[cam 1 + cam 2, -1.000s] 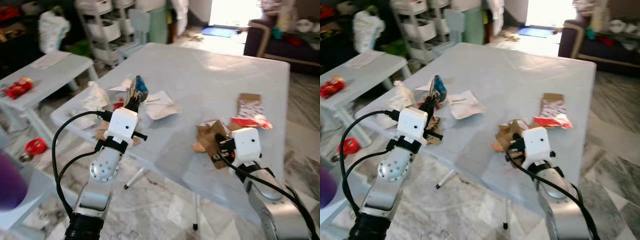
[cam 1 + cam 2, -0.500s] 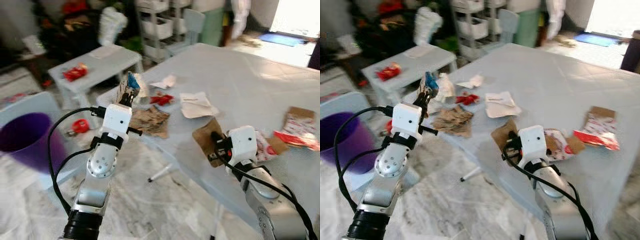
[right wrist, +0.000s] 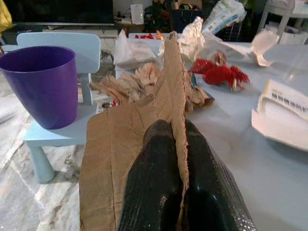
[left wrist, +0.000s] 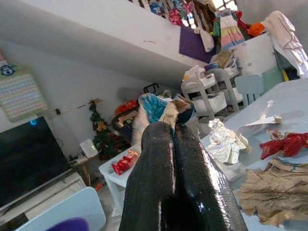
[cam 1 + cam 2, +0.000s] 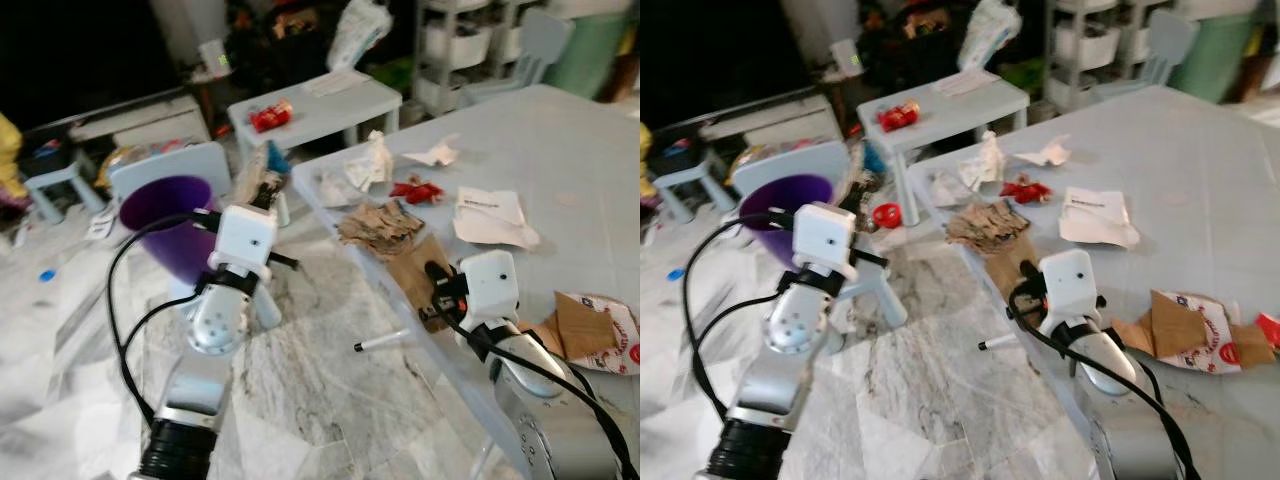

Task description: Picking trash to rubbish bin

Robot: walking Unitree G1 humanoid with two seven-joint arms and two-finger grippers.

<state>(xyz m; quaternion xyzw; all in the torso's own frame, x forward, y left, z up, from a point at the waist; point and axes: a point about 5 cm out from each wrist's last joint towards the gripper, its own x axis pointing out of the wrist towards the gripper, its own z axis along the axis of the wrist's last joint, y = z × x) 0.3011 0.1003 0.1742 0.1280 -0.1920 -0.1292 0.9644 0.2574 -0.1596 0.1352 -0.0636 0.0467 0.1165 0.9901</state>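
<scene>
A purple bin (image 5: pixel 160 212) stands on a small pale-blue chair (image 5: pixel 815 160) to my left. Just right of the bin's rim, my left gripper (image 5: pixel 262 190) is shut on a crumpled blue-and-tan wrapper (image 4: pixel 162 108) that sticks up past its fingertips. At the near edge of the grey table (image 5: pixel 580 150), my right gripper (image 5: pixel 436 288) is shut on a torn piece of brown cardboard (image 3: pixel 120 144). In the right wrist view the bin (image 3: pixel 41 82) lies beyond the cardboard, off to one side.
More trash lies on the table: crumpled brown paper (image 5: pixel 380 225), a red wrapper (image 5: pixel 415 190), white papers (image 5: pixel 490 215) and a red-and-white carton (image 5: pixel 590 335). A low table (image 5: pixel 320 100) with a red packet stands behind. A table leg stands on the marble floor.
The camera has swung left, so the bin and chair now sit closer to the middle. Both grippers still hold their trash; the left one is now beside the bin's rim.
</scene>
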